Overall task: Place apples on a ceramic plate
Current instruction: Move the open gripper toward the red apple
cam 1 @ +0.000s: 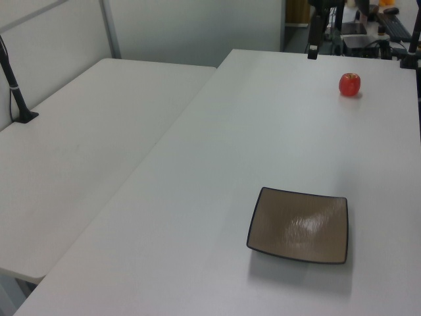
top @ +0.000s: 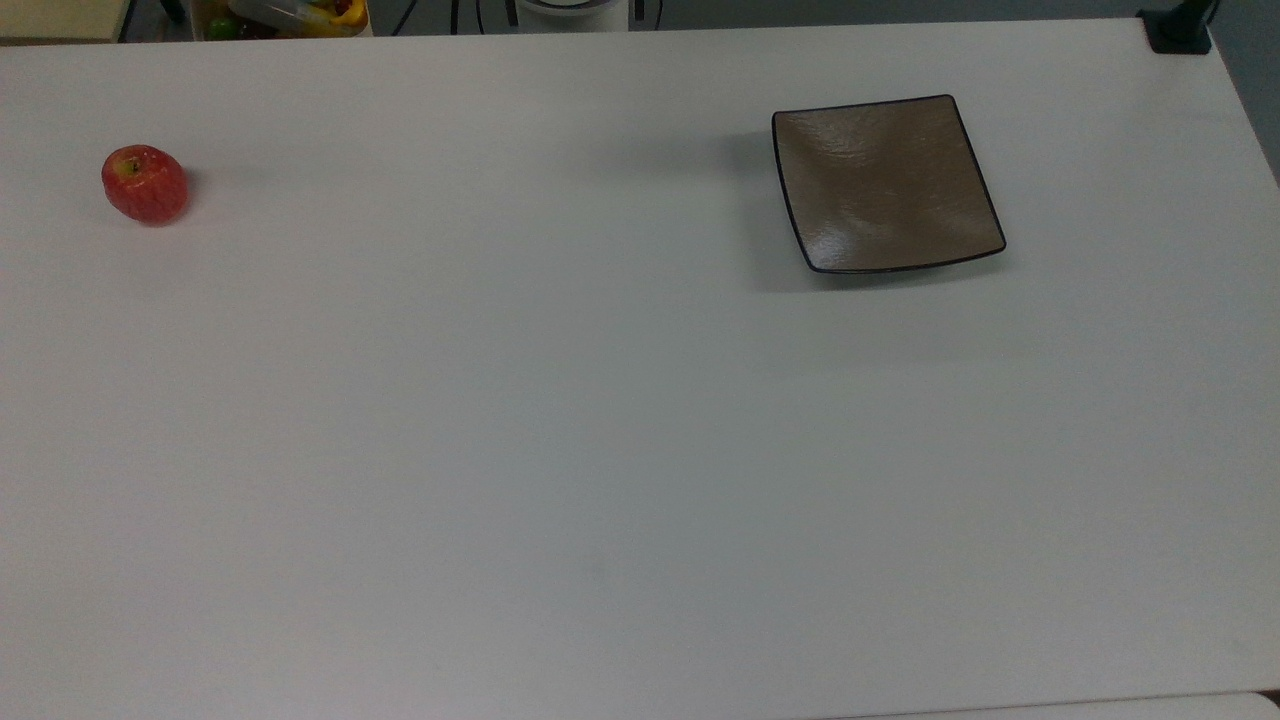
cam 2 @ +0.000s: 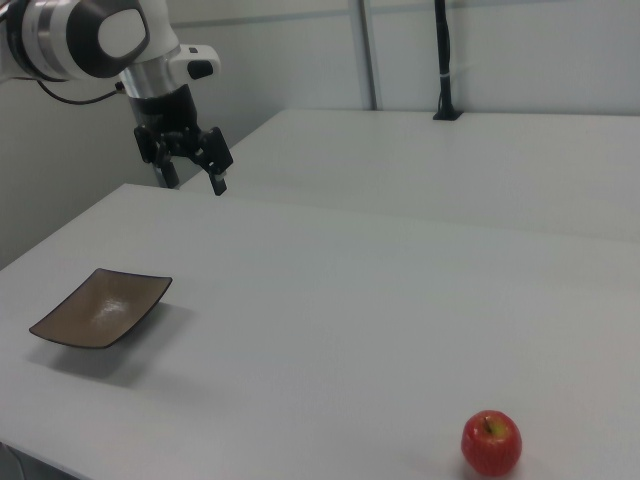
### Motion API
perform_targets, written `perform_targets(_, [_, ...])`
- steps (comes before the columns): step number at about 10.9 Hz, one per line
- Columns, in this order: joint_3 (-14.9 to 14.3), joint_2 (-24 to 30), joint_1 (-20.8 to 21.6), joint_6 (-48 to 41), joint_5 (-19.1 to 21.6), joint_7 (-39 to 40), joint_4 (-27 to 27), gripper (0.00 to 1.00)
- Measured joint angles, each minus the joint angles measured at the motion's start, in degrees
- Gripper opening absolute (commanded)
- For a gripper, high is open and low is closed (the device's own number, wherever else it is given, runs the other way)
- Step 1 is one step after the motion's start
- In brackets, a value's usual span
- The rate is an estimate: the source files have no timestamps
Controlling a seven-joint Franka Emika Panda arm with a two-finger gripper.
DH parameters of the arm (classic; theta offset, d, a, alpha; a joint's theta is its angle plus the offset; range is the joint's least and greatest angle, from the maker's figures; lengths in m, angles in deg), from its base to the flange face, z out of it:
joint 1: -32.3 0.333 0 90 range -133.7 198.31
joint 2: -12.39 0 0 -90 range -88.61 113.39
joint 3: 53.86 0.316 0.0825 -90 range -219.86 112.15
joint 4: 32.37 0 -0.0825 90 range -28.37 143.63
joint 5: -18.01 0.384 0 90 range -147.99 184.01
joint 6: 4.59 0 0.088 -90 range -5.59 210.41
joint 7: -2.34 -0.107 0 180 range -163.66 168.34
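Observation:
A small red apple (top: pixel 144 183) rests on the white table at the top view's far left; it is also at the far right of the left view (cam 1: pixel 349 84) and near the bottom right of the right view (cam 2: pixel 491 442). The square brown ceramic plate (top: pixel 886 184) lies bare at the top view's upper right, low in the left view (cam 1: pixel 299 226) and at the right view's left (cam 2: pixel 100 306). My gripper (cam 2: pixel 192 170) hangs open and holds nothing, high above the table beyond the plate in the right view, far from the apple.
The white table (top: pixel 600 420) is wide and bare between apple and plate. A second white table (cam 1: pixel 79 145) adjoins it on the left view's left. A black clamp (top: pixel 1178 30) sits at the top view's upper right corner. Coloured clutter (top: pixel 285 15) lies beyond the top view's upper left edge.

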Motion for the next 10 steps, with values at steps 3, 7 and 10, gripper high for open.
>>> perform_targets(3, [-0.35,0.02,-0.08,0.00,0.00,0.00,0.00,1.00])
perform_targets(7, [-0.92,0.14,-1.71,0.00,0.00,6.76,0.01,1.00])
perform_targets(10, [-1.03,0.12,-5.02,-2.51,0.00,19.39,0.41,1.00])
